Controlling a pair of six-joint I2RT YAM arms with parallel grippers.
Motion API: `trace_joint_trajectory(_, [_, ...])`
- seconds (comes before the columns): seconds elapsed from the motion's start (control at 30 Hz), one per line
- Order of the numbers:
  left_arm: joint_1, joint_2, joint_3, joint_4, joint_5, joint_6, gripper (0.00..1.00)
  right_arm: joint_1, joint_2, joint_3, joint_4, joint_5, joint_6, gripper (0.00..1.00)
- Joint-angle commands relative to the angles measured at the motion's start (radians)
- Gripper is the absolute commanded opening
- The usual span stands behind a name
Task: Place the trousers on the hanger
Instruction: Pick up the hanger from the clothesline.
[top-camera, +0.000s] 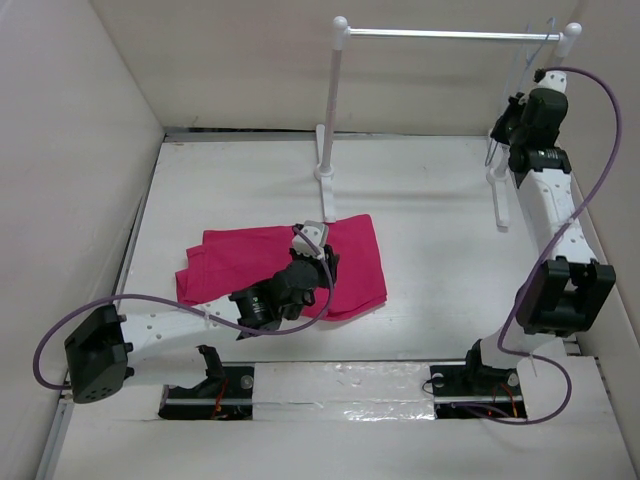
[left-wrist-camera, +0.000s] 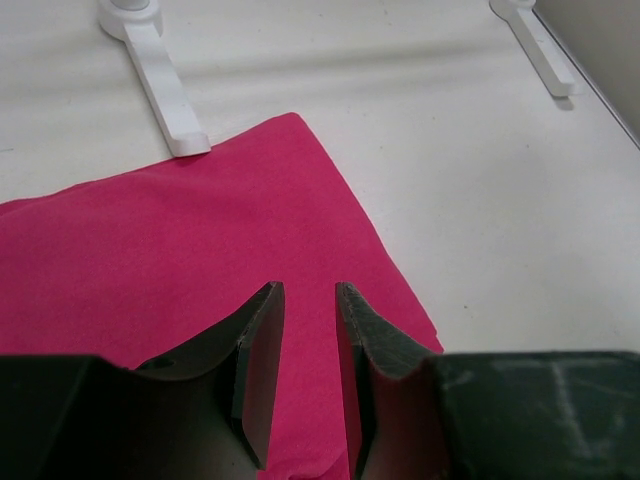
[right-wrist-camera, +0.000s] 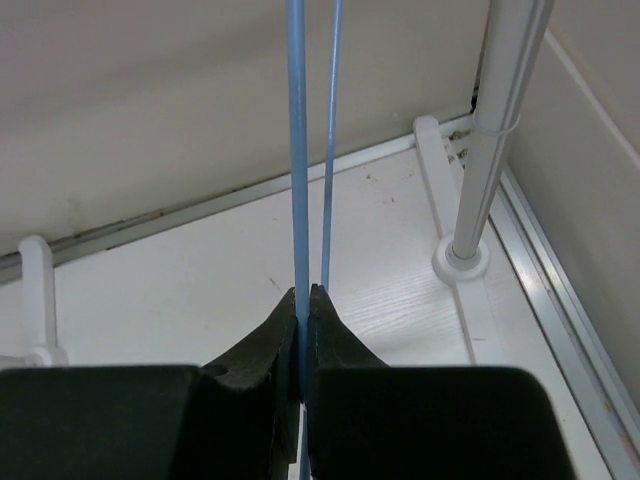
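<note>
Trousers (top-camera: 240, 255) lie mid-table (top-camera: 450, 250), toward left edge. Your left gripper (left-wrist-camera: 308, 290) sits over their right part, jaws slightly parted, nothing pinched. Far right corner: your right gripper (right-wrist-camera: 303, 295) clamped on hanger (right-wrist-camera: 296, 150) wire, beside rack (top-camera: 450, 34) post.

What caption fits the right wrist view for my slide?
Right fingers pinched shut on the hanger wire, beside the rack pole.

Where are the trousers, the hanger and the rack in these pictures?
trousers (top-camera: 240, 252): top external view, flat pink fabric on the left half.
hanger (right-wrist-camera: 296, 150): right wrist view, thicker blue wire, midway up.
rack (top-camera: 450, 35): top external view, middle of silver bar.
</note>
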Motion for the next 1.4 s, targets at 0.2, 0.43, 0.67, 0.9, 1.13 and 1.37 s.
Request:
trace_joint_trajectory(0.2, [0.002,-0.092,-0.041,0.104,0.005,0.025,0.29,0.006,-0.181,-0.083,0.139,-0.037,-0.002,0.0])
trace_joint_trajectory(0.43, [0.002,-0.078,-0.03,0.095,0.025,0.023,0.3,0.046,-0.289,-0.304,0.187,-0.057,0.051,0.0])
trace_joint_trajectory(0.67, [0.002,-0.083,-0.048,0.136,0.052,0.025,0.33,0.173,-0.43,-0.601,0.271,-0.027,0.062,0.0])
trace_joint_trajectory(0.9, [0.026,0.007,0.007,0.189,0.215,-0.067,0.4,0.334,-0.555,-0.9,0.322,-0.033,0.045,0.0])
trace_joint_trajectory(1.13, [0.026,0.251,0.276,0.146,0.25,-0.113,0.41,0.471,-0.66,-1.085,0.334,-0.031,0.062,0.0])
trace_joint_trajectory(1.37, [0.059,0.509,0.531,0.091,0.282,-0.144,0.39,0.595,-0.669,-1.135,0.336,0.062,0.09,0.0])
